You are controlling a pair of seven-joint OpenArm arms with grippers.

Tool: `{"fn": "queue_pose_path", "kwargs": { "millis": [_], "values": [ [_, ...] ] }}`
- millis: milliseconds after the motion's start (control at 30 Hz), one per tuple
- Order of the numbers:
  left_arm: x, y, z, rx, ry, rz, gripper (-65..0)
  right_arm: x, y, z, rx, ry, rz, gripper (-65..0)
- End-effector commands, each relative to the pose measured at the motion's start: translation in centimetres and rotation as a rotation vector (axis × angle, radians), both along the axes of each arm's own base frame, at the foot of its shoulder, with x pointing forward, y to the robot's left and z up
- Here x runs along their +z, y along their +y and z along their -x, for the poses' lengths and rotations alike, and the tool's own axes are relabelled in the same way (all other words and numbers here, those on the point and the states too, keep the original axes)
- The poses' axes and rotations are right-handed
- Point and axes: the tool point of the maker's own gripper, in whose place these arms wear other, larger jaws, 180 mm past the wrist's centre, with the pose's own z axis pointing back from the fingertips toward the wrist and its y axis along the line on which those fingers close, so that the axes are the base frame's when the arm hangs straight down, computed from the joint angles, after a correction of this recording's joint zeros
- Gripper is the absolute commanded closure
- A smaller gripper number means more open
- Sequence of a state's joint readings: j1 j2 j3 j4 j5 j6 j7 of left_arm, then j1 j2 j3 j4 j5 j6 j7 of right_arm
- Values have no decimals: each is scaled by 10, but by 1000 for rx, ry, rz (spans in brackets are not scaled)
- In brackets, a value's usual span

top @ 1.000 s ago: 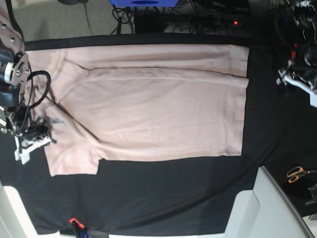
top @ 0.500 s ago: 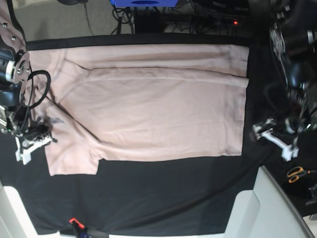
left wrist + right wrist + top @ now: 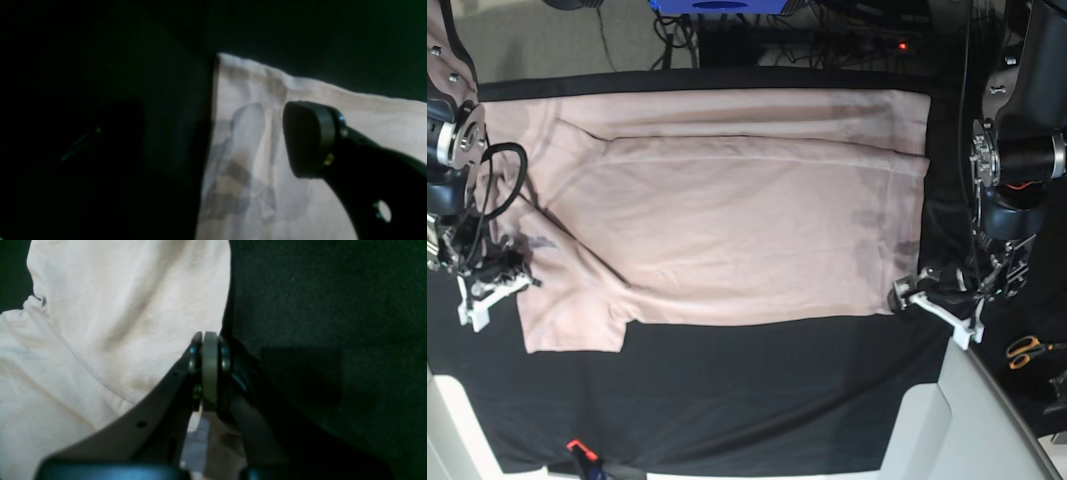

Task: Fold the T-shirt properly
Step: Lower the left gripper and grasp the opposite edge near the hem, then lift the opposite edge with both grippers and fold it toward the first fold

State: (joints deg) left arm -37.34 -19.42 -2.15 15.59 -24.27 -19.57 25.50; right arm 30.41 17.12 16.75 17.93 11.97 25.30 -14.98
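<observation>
The pale-pink T-shirt [image 3: 727, 220] lies flat on the black cloth [image 3: 727, 400], its hem to the right and its sleeves to the left. My left gripper [image 3: 923, 296] sits at the hem's near corner. In the left wrist view one dark finger [image 3: 308, 138] hovers over the shirt corner [image 3: 247, 133], the jaws wide apart, the other finger lost in the dark. My right gripper [image 3: 487, 288] is at the near sleeve's edge. In the right wrist view its fingers [image 3: 210, 368] are pressed together on the sleeve's edge [image 3: 116, 306].
Orange-handled scissors [image 3: 1027, 351] lie at the right edge. A white block [image 3: 972, 420] stands at the near right. A small orange-tipped thing [image 3: 577, 448] lies near the front left. Cables and boxes crowd the far edge beyond the cloth.
The left arm has swung down from the far right to the shirt's near hem corner. The right arm and the shirt have stayed still.
</observation>
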Motion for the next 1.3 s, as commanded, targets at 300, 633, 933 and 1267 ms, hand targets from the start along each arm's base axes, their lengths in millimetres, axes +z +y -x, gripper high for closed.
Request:
{"fn": "queue_pose_path", "kwargs": {
  "millis": [300,633,933,1267],
  "values": [
    [2,-46,-18,-37,-57,60,-650,14,-10,-12,-9,-43,15,-2],
    [0,-25,-16,20,-110,15,-92,22,-17,-11,7,-87,61,-2],
    [3,-12,-19,69,-144,-28,0,44,-20,-29,15,-160,91,-2],
    [34,4,-40,63,-232,-64,0,66,-22,-48,19,-218,105,-2]
  ]
}}
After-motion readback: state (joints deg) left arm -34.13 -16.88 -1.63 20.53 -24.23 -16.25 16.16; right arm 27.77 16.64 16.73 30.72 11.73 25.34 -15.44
